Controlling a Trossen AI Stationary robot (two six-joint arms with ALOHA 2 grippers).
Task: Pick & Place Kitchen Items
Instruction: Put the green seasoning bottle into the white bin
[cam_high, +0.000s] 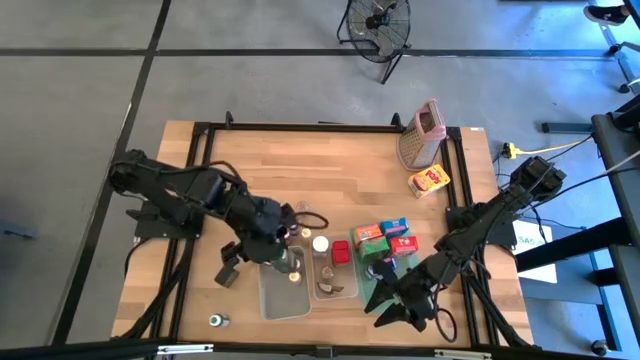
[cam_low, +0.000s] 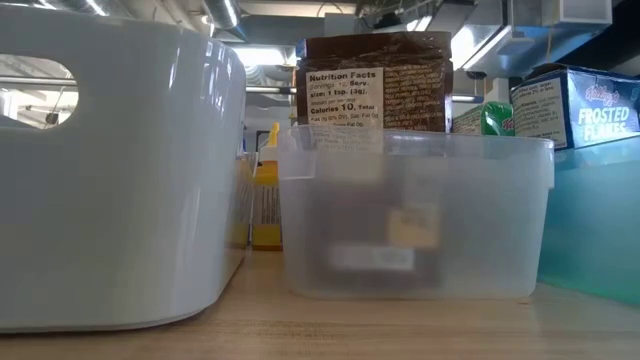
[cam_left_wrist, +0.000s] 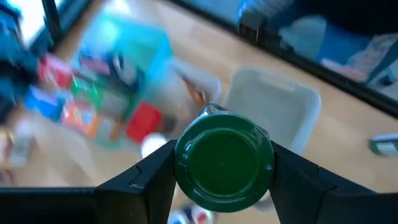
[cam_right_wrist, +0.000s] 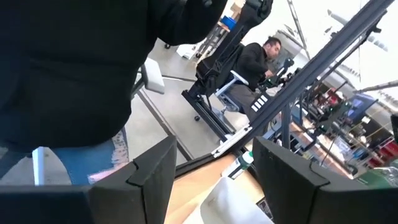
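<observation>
Over the clear tub nearest the left arm, a little green-capped jar (cam_left_wrist: 224, 163) is hanging in the left tool (cam_left_wrist: 222, 171), whose two dark fingers are clamped on either side of the cap. So I'd say we're in the carry-and-place part of the job for this one item: it's picked up and now just needs a home. From the high view the left tool (cam_high: 268, 250) sits right at the far edge of that clear tub (cam_high: 283, 300), and there's already one small round thing lying inside it.

Next move, as I read it: get the jar centred over the tub opening, lower it so it doesn't drop from height and tip, then spread the fingers and lift straight out. The tub walls are close, so there's not much slack sideways.

Further out, a second clear tub (cam_high: 334, 290) is just beside the first with a white-capped jar (cam_high: 320, 243) and a red item (cam_high: 341, 251) at its far end. The green tray (cam_high: 378, 283) holds the colourful cartons (cam_high: 385, 237). A yellow carton (cam_high: 429, 181) and the metal grater (cam_high: 421, 133) are close together at the far right of the desk, and one small jar (cam_high: 214, 320) sits alone near the front left corner.

The right tool (cam_right_wrist: 211, 171) is parked at the front right of the desk, fingers spread, nothing between them.
</observation>
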